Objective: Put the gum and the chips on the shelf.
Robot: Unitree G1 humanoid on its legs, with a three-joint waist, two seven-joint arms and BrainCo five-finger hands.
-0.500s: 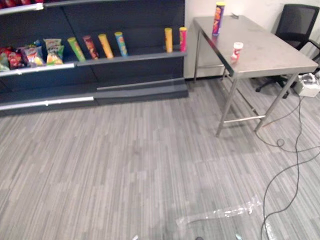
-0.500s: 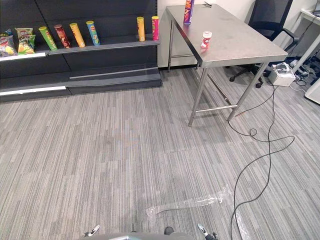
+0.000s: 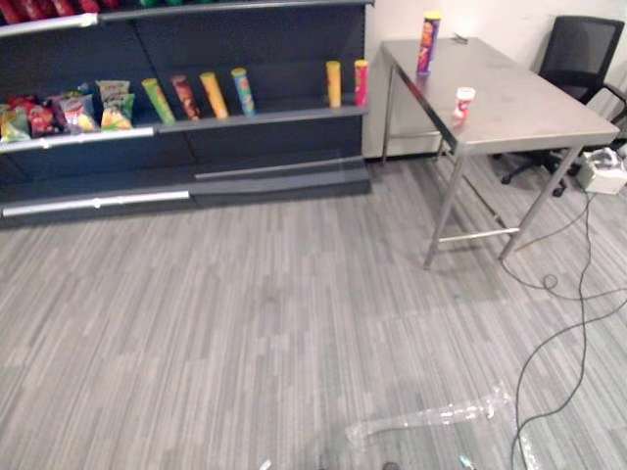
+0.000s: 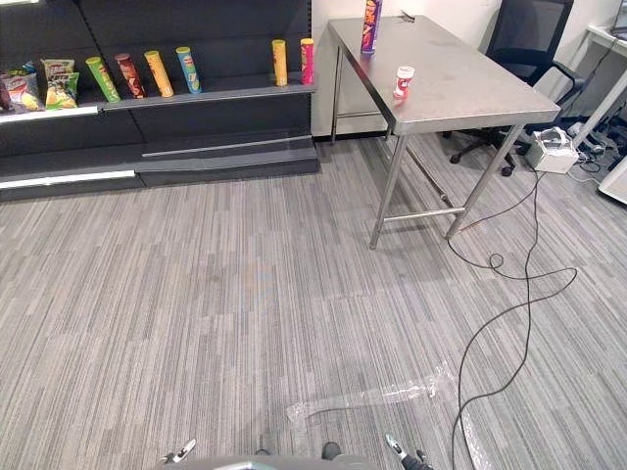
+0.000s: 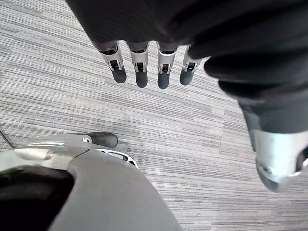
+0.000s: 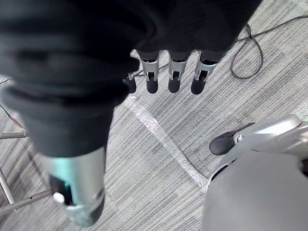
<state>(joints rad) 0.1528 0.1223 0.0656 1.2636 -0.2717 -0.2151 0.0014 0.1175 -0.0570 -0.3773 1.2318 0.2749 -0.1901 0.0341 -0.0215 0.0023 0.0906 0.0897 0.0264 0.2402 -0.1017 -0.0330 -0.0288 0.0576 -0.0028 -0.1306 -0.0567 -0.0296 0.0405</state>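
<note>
A tall purple and orange chips can (image 3: 428, 41) stands at the far end of a steel table (image 3: 529, 108) at the upper right. Nearer the table's left edge is the small white and red gum tub (image 3: 463, 101). To the left of the table a dark shelf (image 3: 265, 117) holds several upright chips cans (image 3: 214, 93) and snack bags (image 3: 69, 110). My left hand (image 5: 139, 62) hangs over the grey floor with straight fingers and nothing in it. My right hand (image 6: 174, 72) also hangs open and empty above the floor.
A black office chair (image 3: 578, 49) stands behind the table's far right corner, with a white box (image 3: 602, 171) on the floor near it. A strip of clear tape (image 3: 431, 419) lies on the striped grey carpet close in front of me.
The whole picture has shifted slightly, so the camera has moved. The can, the gum and the shelf goods stay where they were.
</note>
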